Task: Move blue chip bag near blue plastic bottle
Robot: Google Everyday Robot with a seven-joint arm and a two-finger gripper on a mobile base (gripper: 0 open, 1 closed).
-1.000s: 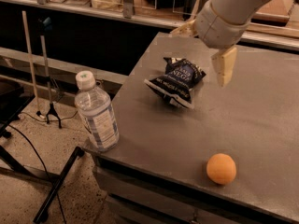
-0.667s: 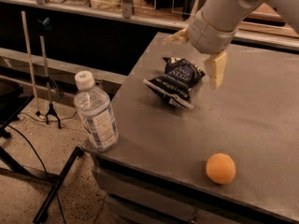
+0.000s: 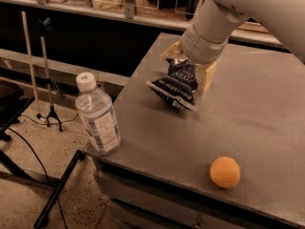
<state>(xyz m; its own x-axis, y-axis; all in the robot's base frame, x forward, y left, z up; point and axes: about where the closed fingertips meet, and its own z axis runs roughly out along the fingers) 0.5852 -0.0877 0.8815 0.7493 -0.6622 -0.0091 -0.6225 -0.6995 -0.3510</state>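
Blue chip bag lies under the gripper, jaws spread astride it for a pinch, perhaps touching; blue plastic bottle stands near.

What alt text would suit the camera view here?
The robot's gripper is at a blue chip bag on a grey table. A water bottle stands at the table's near left corner, apart from the bag; an orange lies near the front edge.
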